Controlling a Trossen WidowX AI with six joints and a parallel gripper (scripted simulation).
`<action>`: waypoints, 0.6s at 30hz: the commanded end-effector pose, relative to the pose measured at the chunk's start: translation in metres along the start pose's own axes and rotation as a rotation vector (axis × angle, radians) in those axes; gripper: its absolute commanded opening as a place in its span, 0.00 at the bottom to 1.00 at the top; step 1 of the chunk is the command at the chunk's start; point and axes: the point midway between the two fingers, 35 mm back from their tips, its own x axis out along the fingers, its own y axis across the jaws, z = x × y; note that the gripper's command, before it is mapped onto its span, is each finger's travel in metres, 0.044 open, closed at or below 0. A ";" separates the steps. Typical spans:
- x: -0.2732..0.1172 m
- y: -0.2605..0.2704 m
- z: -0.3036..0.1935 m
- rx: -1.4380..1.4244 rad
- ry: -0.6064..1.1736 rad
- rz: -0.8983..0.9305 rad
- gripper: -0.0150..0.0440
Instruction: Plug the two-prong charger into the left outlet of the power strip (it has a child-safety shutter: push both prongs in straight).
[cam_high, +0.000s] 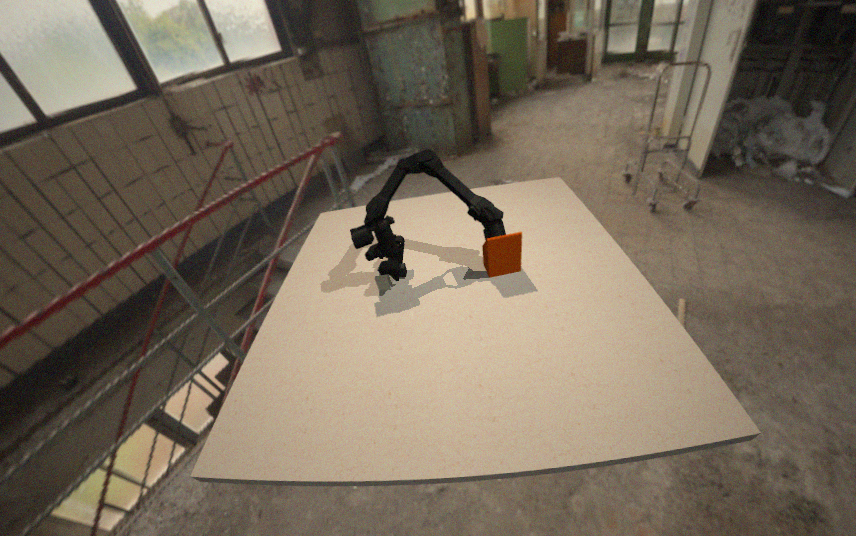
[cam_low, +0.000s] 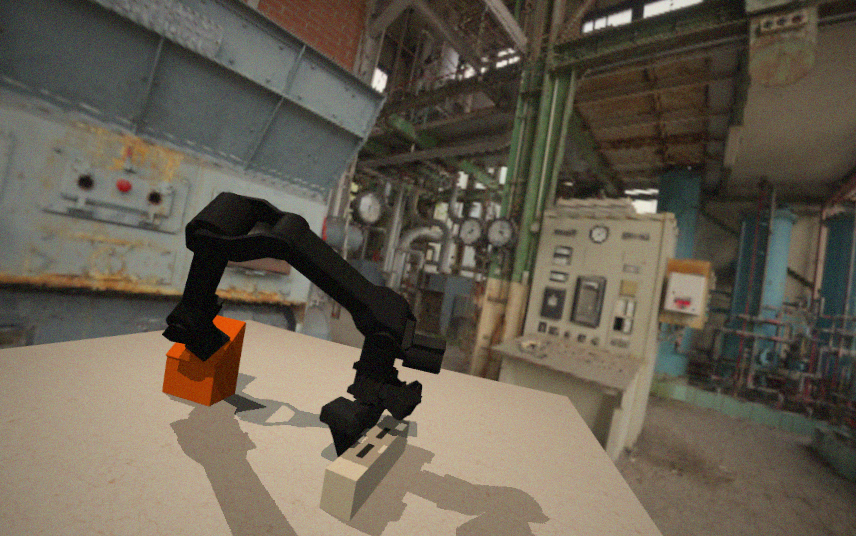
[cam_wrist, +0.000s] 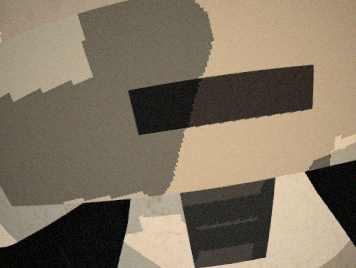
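Note:
The beige power strip (cam_low: 339, 489) (cam_wrist: 240, 150) lies on the table. Its top shows dark slots in the exterior view; one long dark bar crosses it in the wrist view. The gripper (cam_high: 392, 276) (cam_low: 371, 434) (cam_wrist: 220, 200) is low at the strip and open. A dark block that looks like the charger (cam_wrist: 229, 235) is between the fingers, with a gap on each side. Its upper end meets the strip's edge in the wrist view. The prongs are hidden, so how they sit in the outlet cannot be seen. I cannot make out the charger in the top and exterior views.
An orange box (cam_high: 503, 255) (cam_low: 224, 363) stands by the arm's base. The arm arches from there over the table (cam_high: 467, 391) (cam_low: 75, 410) to the strip. Arm shadows fall across the table and part of the strip.

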 end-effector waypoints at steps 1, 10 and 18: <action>0.000 0.000 -0.001 0.002 -0.001 0.000 1.00; 0.001 0.000 -0.004 0.004 -0.004 0.000 1.00; 0.001 0.000 -0.006 0.007 -0.007 0.001 1.00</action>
